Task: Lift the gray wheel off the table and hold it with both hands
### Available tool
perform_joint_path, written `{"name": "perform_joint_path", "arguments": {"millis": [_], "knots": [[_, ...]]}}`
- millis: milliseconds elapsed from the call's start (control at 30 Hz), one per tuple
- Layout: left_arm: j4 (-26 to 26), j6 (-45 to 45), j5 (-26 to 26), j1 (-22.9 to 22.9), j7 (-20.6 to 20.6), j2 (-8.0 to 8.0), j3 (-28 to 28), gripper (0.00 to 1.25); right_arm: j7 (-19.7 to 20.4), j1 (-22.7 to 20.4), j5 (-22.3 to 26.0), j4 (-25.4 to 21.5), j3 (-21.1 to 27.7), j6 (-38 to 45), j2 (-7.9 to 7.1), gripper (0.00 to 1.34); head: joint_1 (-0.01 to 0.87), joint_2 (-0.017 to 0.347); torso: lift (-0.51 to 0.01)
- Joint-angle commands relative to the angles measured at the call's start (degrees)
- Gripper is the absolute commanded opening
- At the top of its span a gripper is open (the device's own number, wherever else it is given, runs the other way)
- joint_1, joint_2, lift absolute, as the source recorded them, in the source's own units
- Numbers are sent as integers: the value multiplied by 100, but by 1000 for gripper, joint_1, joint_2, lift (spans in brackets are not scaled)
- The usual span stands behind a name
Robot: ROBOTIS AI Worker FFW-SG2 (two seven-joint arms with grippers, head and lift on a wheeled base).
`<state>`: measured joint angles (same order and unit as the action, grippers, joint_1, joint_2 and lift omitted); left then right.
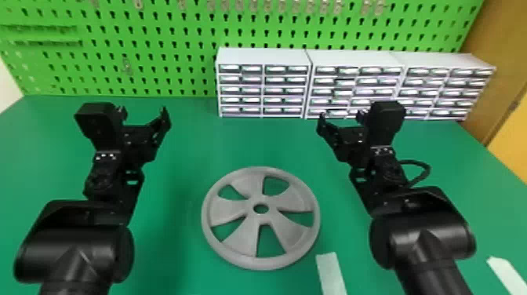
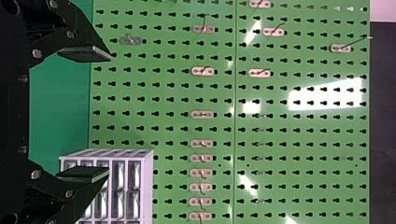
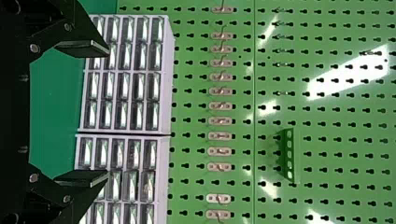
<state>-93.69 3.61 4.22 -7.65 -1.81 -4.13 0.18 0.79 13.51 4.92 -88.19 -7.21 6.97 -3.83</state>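
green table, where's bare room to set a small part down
A broad bare patch of the green table lies between the gray wheel and the white drawer cabinets. Another runs between the wheel and the left arm. It's more crowded at the near right, where a pale strip lies between wheel and right arm.

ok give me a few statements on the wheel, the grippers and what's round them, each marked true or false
1. The gray wheel lies on the green table. True.
2. The left gripper has its jaws shut on the wheel. False: its jaws are open, with nothing between them.
3. The drawer units stand in front of the green pegboard. True.
4. The right gripper holds a white strip. False: it is open and empty; that strip lies on the table near the wheel.
5. The wheel is a solid disc. False: it has a round center hole and gaps between its spokes.
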Motion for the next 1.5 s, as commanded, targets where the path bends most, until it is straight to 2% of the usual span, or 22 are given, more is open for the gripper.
{"name": "perform_joint_path", "arguments": {"millis": [0, 700, 900, 1200, 1467], "knots": [[0, 0, 8, 0, 5, 0, 0, 853, 0, -6, 0, -5, 0, -2, -4, 982, 711, 15, -98], [-9, 0, 26, 0, -4, 0, -9, 853, 9, 3, 0, -58, -9, 85, -4, 983, 711, 15, -98], [-9, 0, 26, 0, 5, 0, 0, 853, 27, 11, 18, -208, -26, 402, -31, 986, 711, 15, -98], [-9, 0, 26, 0, 5, 0, 9, 853, 352, 38, 141, -612, -123, 1342, -83, 986, 711, 15, -98], [-9, 0, 26, 0, -4, 0, 9, 853, 774, 266, 448, -1209, -158, 3267, -83, 989, 711, 15, -98]]}}
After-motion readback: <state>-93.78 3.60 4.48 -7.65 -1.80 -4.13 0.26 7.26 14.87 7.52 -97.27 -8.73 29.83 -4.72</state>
